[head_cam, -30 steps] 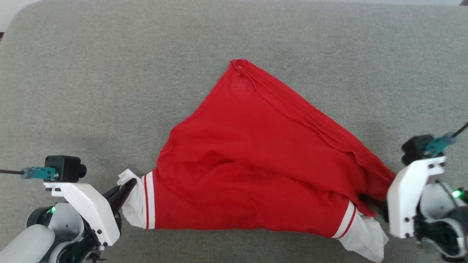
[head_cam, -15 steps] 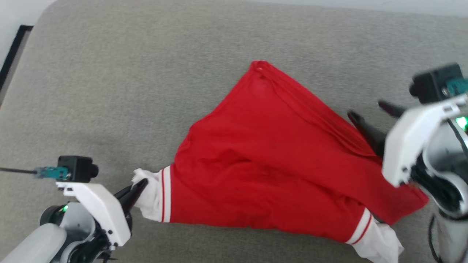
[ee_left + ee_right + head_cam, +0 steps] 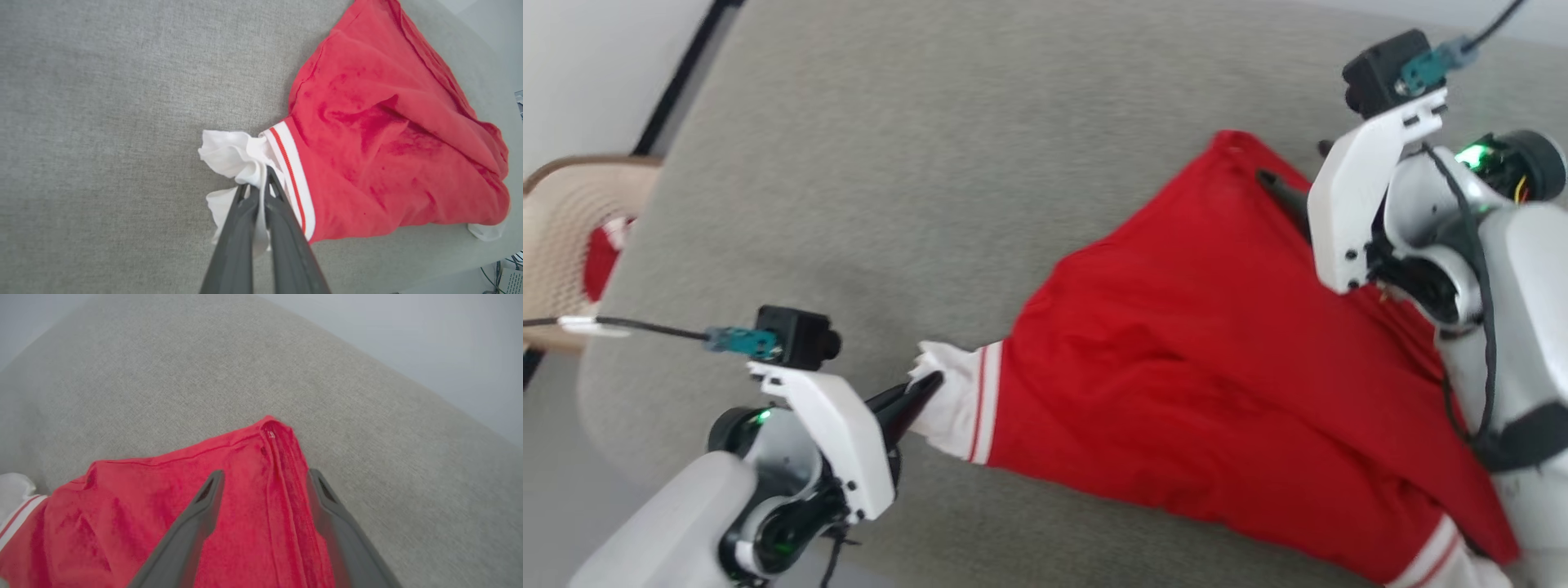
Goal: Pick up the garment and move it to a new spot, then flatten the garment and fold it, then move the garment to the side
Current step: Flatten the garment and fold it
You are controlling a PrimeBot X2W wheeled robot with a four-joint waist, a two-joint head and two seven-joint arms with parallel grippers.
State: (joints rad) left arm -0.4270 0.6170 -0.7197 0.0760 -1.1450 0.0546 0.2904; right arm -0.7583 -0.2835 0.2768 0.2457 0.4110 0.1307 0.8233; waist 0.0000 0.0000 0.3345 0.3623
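The garment (image 3: 1201, 384) is a red T-shirt lying in a rough triangle on the grey cushion, with a white sleeve at its left end. My left gripper (image 3: 927, 385) is shut on that bunched white sleeve (image 3: 229, 157), low against the cushion; in the left wrist view the gripper (image 3: 257, 183) pinches the cloth between its tips. My right gripper (image 3: 1292, 163) stands open above the shirt's far corner. In the right wrist view its gripper (image 3: 265, 473) straddles the folded hem of the garment (image 3: 122, 506), with nothing held.
The grey upholstered surface (image 3: 931, 163) stretches far and left of the shirt. Its rounded left edge drops to pale floor. A beige woven basket (image 3: 572, 237) with something red in it stands beyond that edge.
My right gripper has moved from beside the right sleeve up to the shirt's far corner, staying open. The head camera has swung left. The left gripper keeps its hold on the sleeve.
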